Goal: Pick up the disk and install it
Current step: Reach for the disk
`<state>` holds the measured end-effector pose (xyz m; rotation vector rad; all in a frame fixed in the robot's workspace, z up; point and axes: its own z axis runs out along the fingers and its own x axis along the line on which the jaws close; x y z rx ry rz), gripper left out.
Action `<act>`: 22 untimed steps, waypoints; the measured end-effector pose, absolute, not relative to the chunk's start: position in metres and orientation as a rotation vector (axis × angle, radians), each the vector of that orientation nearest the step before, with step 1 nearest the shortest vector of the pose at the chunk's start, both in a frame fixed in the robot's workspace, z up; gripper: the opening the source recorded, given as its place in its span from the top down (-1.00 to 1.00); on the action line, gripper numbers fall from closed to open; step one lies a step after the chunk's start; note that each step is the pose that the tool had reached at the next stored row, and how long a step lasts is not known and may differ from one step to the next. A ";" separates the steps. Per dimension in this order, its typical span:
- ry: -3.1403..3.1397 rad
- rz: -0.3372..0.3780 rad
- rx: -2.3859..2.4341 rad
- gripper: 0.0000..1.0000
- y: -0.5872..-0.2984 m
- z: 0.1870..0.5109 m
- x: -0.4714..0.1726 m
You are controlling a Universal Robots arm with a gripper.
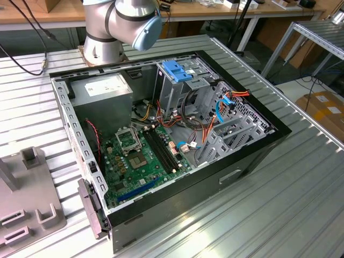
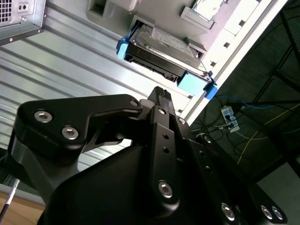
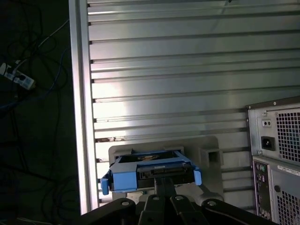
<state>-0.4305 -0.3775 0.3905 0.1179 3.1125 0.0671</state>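
The disk is a flat black drive with a white label and a blue plastic bracket at its ends. It rests in a grey holder on the ribbed metal table, close to the table's edge. In the first wrist view the disk lies in the same holder, its blue bracket facing the camera. My black gripper reaches toward the disk's long side and stops well above it. In the first wrist view the gripper overlaps the disk's near edge. It does not touch the disk.
The open computer case lies on the table, with a green motherboard, a grey power-supply box and a metal drive cage with a blue handle. The case's rear panel stands beside the holder. The table edge drops to cables.
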 end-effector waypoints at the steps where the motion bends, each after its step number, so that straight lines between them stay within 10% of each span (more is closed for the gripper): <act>1: 3.112 0.067 0.118 0.79 -0.377 0.391 -0.431; 22: 3.113 0.067 0.118 0.79 -0.377 0.390 -0.438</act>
